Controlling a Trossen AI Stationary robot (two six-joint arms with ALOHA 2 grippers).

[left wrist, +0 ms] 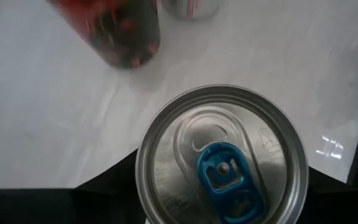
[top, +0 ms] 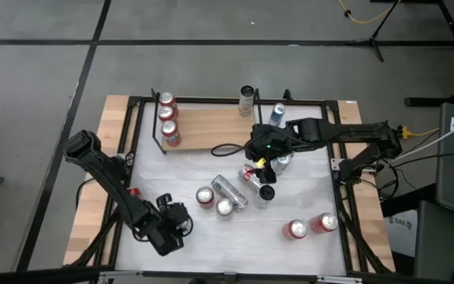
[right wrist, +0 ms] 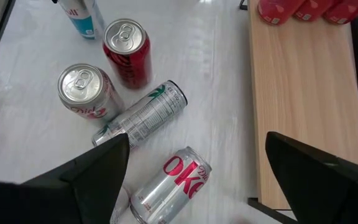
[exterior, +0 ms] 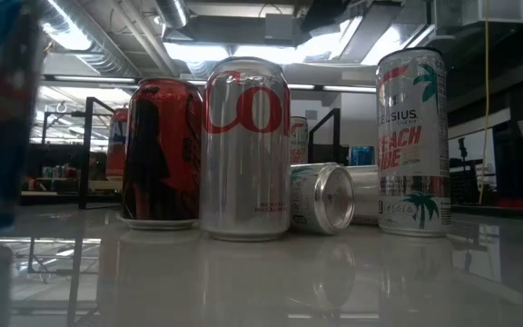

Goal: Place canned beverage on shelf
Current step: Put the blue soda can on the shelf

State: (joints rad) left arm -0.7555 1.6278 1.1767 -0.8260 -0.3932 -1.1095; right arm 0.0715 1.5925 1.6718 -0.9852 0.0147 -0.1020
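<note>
Down at the table's near-left corner with the left gripper (top: 172,227), right over a blue-tabbed can (left wrist: 222,163); clamped on it. Looks like the grasp step. Next calls for a lift, then a short carry to the shelf (top: 211,126), clear of the right gripper (right wrist: 194,163), spread wide above a lying Diet Coke can (right wrist: 169,182).

Grey floor (top: 211,24) w/ dark seams – bright ceiling lights (exterior: 189,50) overhead.

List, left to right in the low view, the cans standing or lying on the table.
Blurred blue can at the frame edge → red can → silver Coke can → silver can lying on its side → tall white Celsius can.
</note>
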